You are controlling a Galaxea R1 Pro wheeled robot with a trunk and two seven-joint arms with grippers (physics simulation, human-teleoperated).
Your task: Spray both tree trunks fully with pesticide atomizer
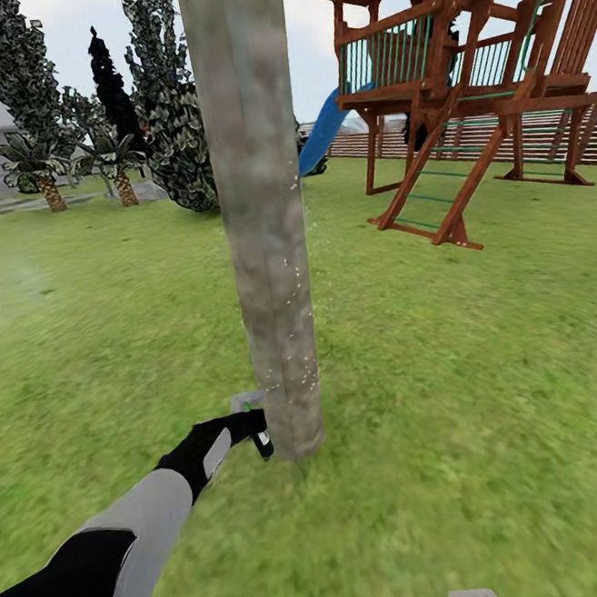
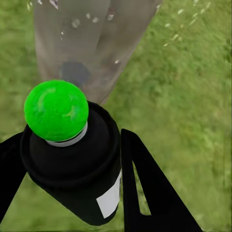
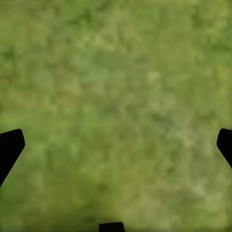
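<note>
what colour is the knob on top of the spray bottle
Bright green knob on a black spray bottle; it shows best in the left wrist view.

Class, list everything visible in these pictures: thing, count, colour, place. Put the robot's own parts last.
Tree trunk: one, grey-brown with white specks, centre of lawn.
Pesticide atomizer: one, black with green top, in left pincer beside the trunk base.
Playset: one, brown wood, back right.
Slide: one, blue, behind trunk.
Fence: one, brown, far right.
Palms: two, back left.
Lawn: green.
Left pincer: black, shut on atomizer.
Right pincer: black, open over grass.
</note>
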